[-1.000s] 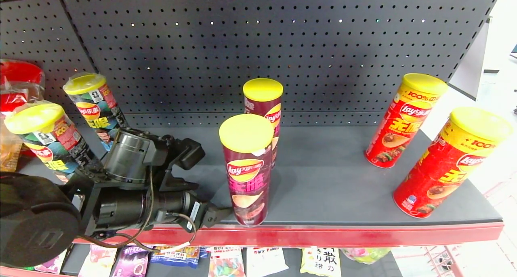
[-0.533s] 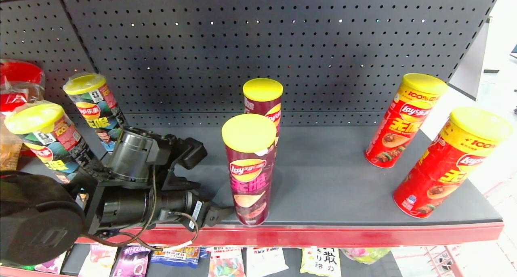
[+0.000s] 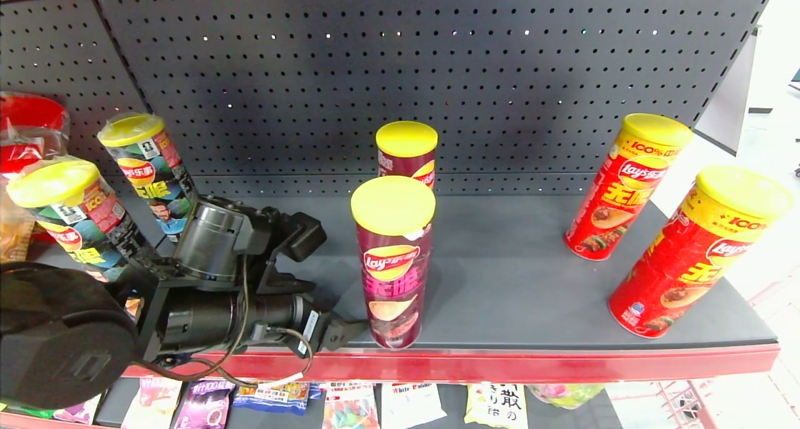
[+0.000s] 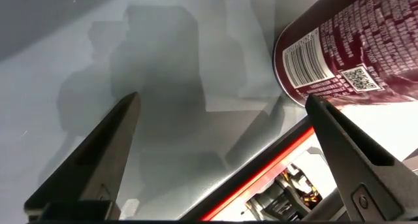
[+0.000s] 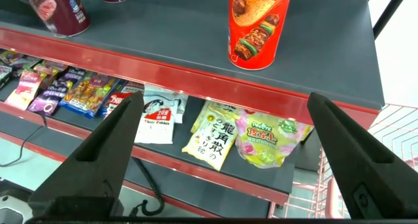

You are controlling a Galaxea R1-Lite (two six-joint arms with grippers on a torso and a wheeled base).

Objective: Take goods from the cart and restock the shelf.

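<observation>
A purple chip can point(image 3: 394, 266) with a yellow lid stands upright at the front edge of the grey shelf point(image 3: 512, 279). A second purple can point(image 3: 407, 151) stands right behind it. My left gripper point(image 3: 350, 336) lies low on the shelf, just left of the front can's base. In the left wrist view it point(image 4: 219, 96) is open, with bare shelf between its fingers and the can's base point(image 4: 353, 41) just past one fingertip. My right gripper point(image 5: 225, 95) is open and holds nothing, hanging in front of the shelf's red lip below a red can point(image 5: 258, 25).
Two red cans point(image 3: 628, 185) point(image 3: 694, 254) stand at the shelf's right end. Two teal-and-black cans point(image 3: 147, 160) point(image 3: 75, 216) stand at the left, behind my left arm. Between the purple and red cans the shelf is bare. Snack bags point(image 5: 215, 132) lie on the lower shelf.
My left arm has moved a little to the right along the shelf front. The front purple can has shifted right with it and stays upright.
</observation>
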